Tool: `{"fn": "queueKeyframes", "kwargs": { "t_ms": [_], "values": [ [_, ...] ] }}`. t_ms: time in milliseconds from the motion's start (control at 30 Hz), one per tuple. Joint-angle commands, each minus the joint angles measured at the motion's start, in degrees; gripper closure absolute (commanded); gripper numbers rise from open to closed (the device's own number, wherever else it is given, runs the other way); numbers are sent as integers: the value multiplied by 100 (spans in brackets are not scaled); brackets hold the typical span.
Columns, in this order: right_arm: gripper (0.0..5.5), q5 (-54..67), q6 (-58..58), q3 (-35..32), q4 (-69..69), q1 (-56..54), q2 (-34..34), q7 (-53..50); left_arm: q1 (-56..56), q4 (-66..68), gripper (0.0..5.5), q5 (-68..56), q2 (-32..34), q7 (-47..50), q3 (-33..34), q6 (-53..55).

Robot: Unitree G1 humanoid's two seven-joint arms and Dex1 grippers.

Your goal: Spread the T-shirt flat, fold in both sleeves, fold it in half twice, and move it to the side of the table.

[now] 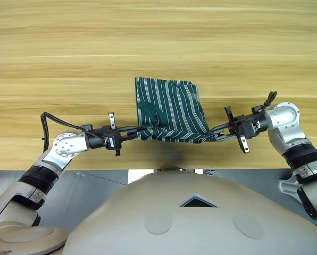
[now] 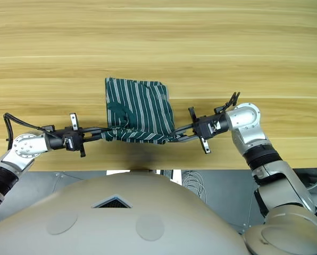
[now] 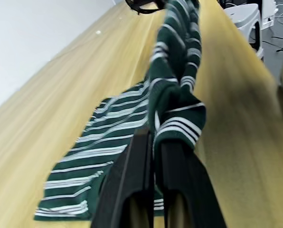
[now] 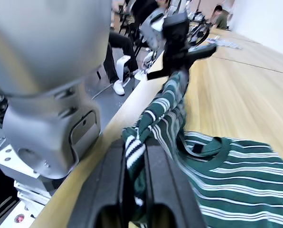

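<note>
**Surface.** The counter (image 1: 158,42) is light wood with the grain running left to right. Its near edge borders a grey floor (image 1: 94,183). In the left wrist view, a white wall (image 3: 27,42) runs along one side of the counter.

**Count.** One T-shirt, two hands, one counter.

**T-shirt.** The T-shirt (image 1: 169,106) is dark green with thin white stripes and is folded to a compact, roughly square shape. It sits at the middle of the counter, close to the near edge. Its far portion lies flat on the wood. Its near edge is raised and stretched between the two hands.

**Hands.** The left hand (image 1: 139,129) is closed on the near-left corner of the T-shirt, with cloth pinched between its fingers (image 3: 144,156). The right hand (image 1: 210,138) is closed on the near-right corner, with bunched cloth between its fingers (image 4: 115,166).
</note>
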Motion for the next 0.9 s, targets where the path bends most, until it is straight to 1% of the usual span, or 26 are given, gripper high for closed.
{"fn": "queueKeyframes", "kwargs": {
  "t_ms": [33,200,267,333,400,500,667,733,900],
  "values": [
    [528,41,500,-302,111,-522,137,34,-41,-46,550,-333,-14,-450,303,331],
    [528,-237,1419,-424,849,-1558,623,34,-611,38,550,-973,-186,-1347,740,1082],
    [528,-419,1659,-414,1455,-2020,822,37,-960,198,550,-1274,-349,-1718,965,1513],
    [528,-521,1839,-434,2031,-2398,988,38,-1353,578,550,-1312,-593,-2030,1116,1840],
    [528,-713,1834,-499,2627,-2702,1191,37,-1841,1320,550,-1189,-1007,-2290,1187,2086],
    [528,-1139,1671,-616,3526,-3031,1536,34,-2483,2424,550,-921,-1590,-2483,1313,2222],
    [529,-1862,1437,-965,4533,-3282,2015,-269,-3246,4071,550,-447,-2283,-2525,1622,2230],
    [529,-2113,1402,-1096,4760,-3332,2149,-383,-3361,4491,550,-278,-2445,-2526,1761,2157],
    [529,-2529,1506,-1432,5122,-3440,2329,-829,-3605,4996,550,-73,-2627,-2613,2132,2196]
  ]
}}
